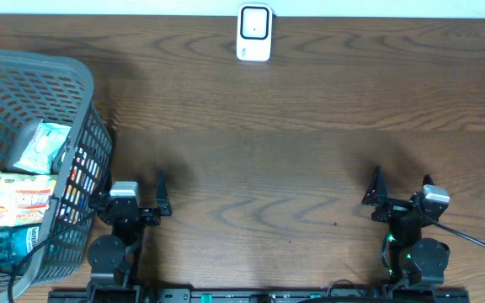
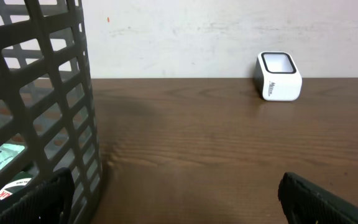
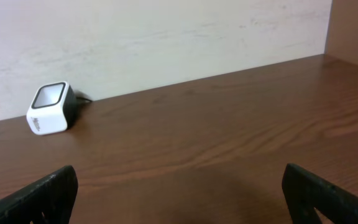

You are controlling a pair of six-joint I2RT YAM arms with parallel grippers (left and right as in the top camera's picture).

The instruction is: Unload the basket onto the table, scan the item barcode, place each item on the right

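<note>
Hugging separate edges: basket (image 1: 98, 147) left, scanner (image 1: 253, 32) back.

No wording can be read for certain. The white barcode scanner (image 1: 253, 32) has a short dark line of print low on its front, too small to make out from any camera. In the grey basket (image 1: 91, 109), the orange-and-white package (image 1: 22, 200) and the teal packet (image 1: 40, 145) carry coloured print, which is also illegible.

One scanner (image 1: 253, 32), one grey basket (image 1: 32, 71) holding several packaged items (image 1: 42, 145), and two robot arms (image 1: 123, 220).
</note>
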